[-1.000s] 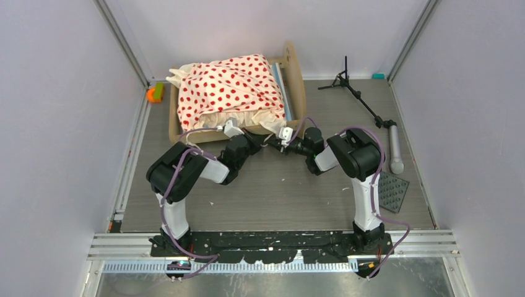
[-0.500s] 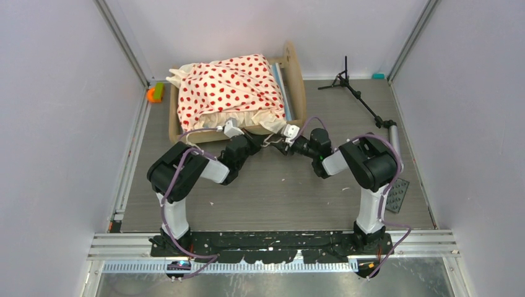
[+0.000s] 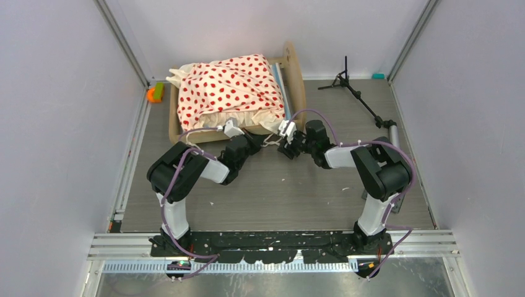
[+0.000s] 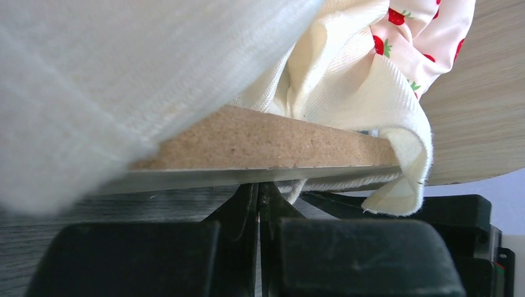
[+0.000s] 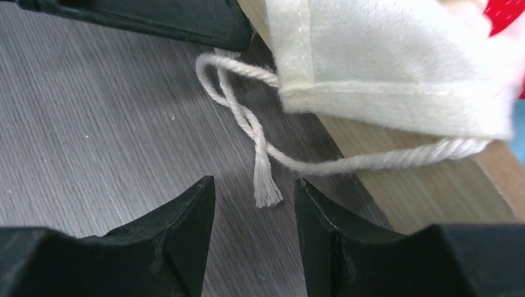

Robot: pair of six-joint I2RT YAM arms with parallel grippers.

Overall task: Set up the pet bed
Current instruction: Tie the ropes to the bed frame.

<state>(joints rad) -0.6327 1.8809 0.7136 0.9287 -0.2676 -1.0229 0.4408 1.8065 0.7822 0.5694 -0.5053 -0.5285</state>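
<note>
The pet bed's light-wood frame stands at the back centre, with the cream, red-dotted bedding heaped over the striped mattress. My left gripper is shut, its tips just under the bed's near board. A white cord runs past the right tip; I cannot see it pinched. My right gripper is open on the table beside the bed's corner. The cord's frayed end lies loose between its fingertips. The cord hangs from the bedding's cream hem.
A black tripod stand and a grey cylinder lie at the right. An orange and green toy sits by the left wall, a small teal piece by the back wall. Both arms crowd the bed's near edge.
My right gripper has opened and let go of the cord, whose end now lies on the table. The right elbow has swung out to the right. The left gripper is still shut.
</note>
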